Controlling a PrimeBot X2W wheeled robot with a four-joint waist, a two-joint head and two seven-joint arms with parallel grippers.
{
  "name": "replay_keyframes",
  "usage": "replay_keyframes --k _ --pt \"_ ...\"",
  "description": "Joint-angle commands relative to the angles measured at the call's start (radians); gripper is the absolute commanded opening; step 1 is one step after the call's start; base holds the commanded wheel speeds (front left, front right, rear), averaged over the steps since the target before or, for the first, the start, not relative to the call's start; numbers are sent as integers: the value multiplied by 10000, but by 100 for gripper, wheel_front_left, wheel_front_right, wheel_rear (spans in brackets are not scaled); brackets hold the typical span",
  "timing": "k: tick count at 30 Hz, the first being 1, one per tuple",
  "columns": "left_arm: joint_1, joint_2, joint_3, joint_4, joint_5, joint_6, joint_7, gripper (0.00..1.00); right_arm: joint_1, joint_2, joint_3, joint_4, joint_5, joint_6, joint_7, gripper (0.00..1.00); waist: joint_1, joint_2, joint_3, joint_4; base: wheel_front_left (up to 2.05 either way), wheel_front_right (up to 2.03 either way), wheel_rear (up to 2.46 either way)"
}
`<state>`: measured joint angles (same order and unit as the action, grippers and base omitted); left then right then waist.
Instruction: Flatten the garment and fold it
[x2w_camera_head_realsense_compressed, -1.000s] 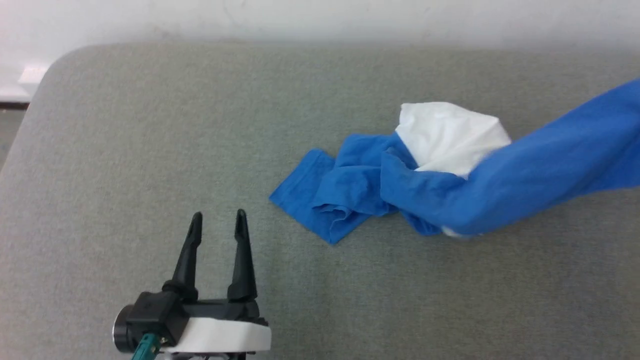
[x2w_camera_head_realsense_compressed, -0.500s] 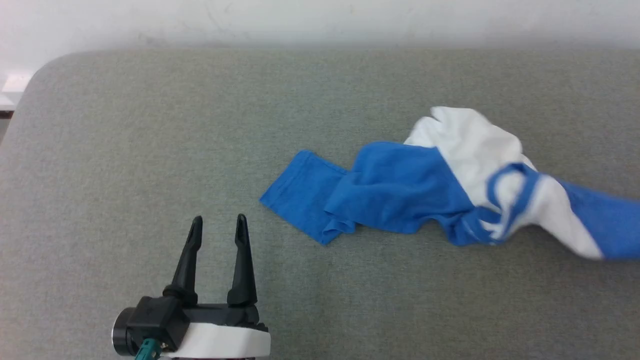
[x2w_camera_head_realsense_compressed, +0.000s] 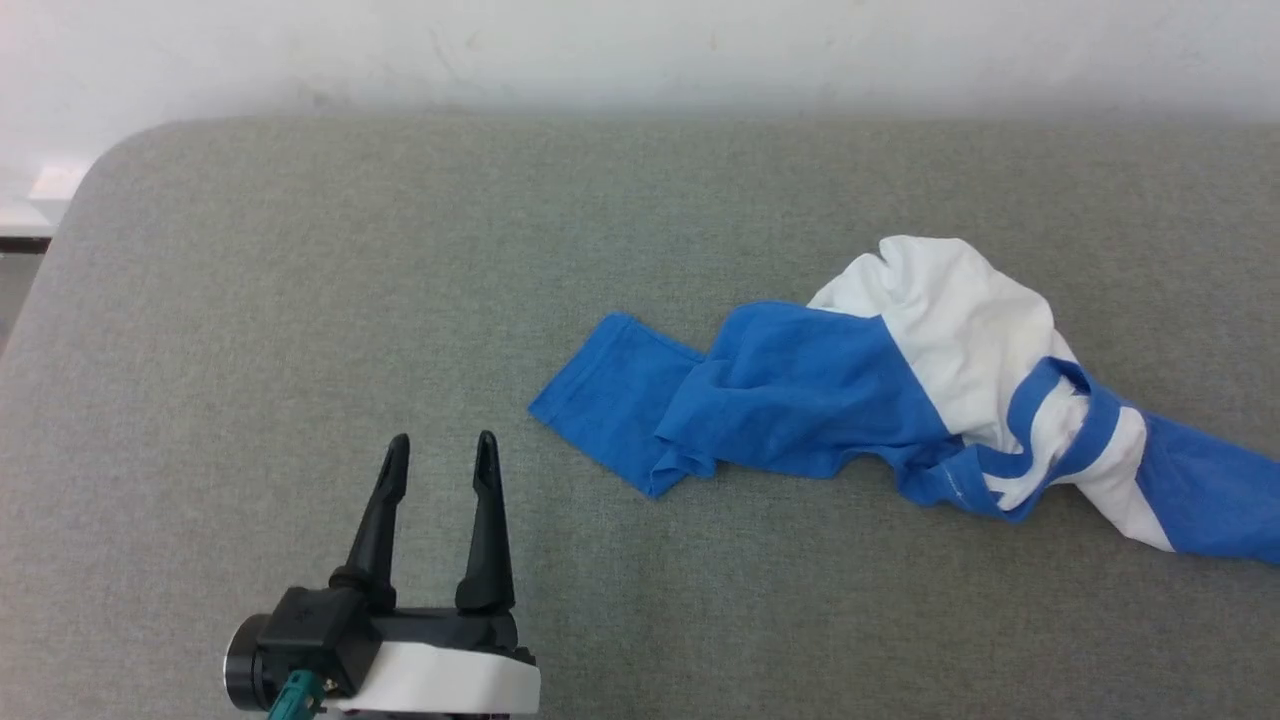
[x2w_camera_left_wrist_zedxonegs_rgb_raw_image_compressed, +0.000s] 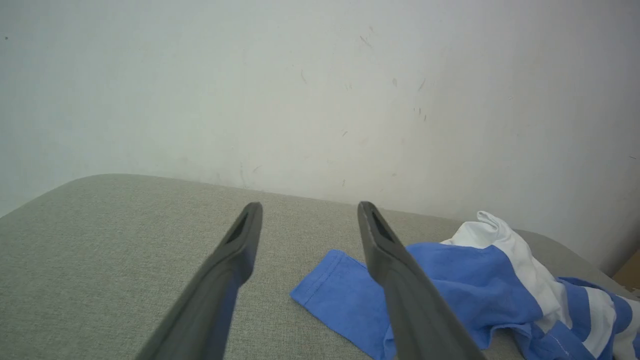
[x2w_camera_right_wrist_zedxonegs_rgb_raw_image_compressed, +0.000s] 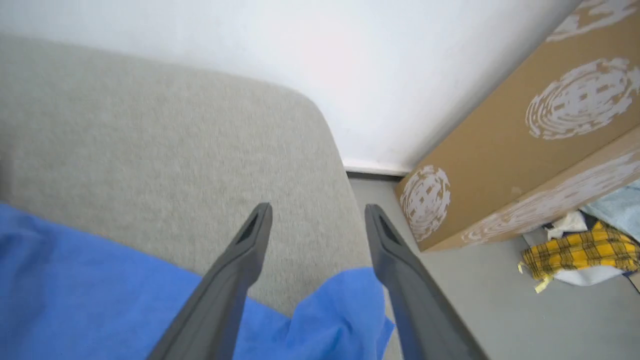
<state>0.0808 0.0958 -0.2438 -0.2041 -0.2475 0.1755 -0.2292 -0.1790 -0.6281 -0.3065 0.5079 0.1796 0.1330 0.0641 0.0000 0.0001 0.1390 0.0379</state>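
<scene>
Left gripper (x2w_camera_head_realsense_compressed: 442, 440) hovers at near left over the pad (x2w_camera_head_realsense_compressed: 300, 280), fingers spread, empty. Garment (x2w_camera_head_realsense_compressed: 820, 400) lies crumpled right of centre, well apart from it. Right gripper (x2w_camera_right_wrist_zedxonegs_rgb_raw_image_compressed: 318, 207) is spread, pinching nothing, above the garment's blue end by the pad's right edge.

Bright, even, diffuse light throughout; shadows are faint and soft, along the lower edge of the garment (x2w_camera_head_realsense_compressed: 800, 390). The white wall (x2w_camera_head_realsense_compressed: 640, 50) at 12 o'clock is nearly washed out. The right wrist view is motion-blurred, its grey padded surface (x2w_camera_right_wrist_zedxonegs_rgb_raw_image_compressed: 150, 130) and the garment smeared.
</scene>
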Motion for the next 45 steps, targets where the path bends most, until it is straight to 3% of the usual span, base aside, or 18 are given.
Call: replay_keyframes --k 1,6,14,17,22,28,34,45 --pt "42 39 3 19 -56 -38 -25 100 -224 102 29 -329 207 -23 -186 100 0 -1 -138 -108 0 0 0" --pt "197 67 6 -16 -98 -48 -88 100 -82 995 -96 -2514 875 -23 -681 100 0 -1 -265 -169 0 0 0" --pt "386 49 -95 57 -119 -137 -206 100 2492 4880 -307 -6676 848 -23 -976 100 0 -1 -310 -90 0 0 0" --pt "372 30 -139 129 -159 -166 -221 100 3370 5590 -50 -7412 820 -23 -954 100 0 -1 -321 -165 0 0 0" --pt "-103 -28 -345 324 -419 -240 436 100 3995 5765 649 -8043 823 -23 -706 100 0 -1 -219 -440 0 0 0" --pt "-2081 528 -1283 1350 252 -851 2989 100 3692 5771 824 -8478 528 -23 -475 100 0 -1 260 -592 0 0 0" --pt "-4081 734 -1962 2999 747 -1379 5514 100 3333 5594 1149 -8540 701 -23 -337 100 0 -1 807 -836 0 0 0" --pt "-4827 537 -2342 5357 363 -1787 7639 100 3103 5245 1246 -8243 1090 -23 -364 100 0 -1 1334 -1405 0 0 0"
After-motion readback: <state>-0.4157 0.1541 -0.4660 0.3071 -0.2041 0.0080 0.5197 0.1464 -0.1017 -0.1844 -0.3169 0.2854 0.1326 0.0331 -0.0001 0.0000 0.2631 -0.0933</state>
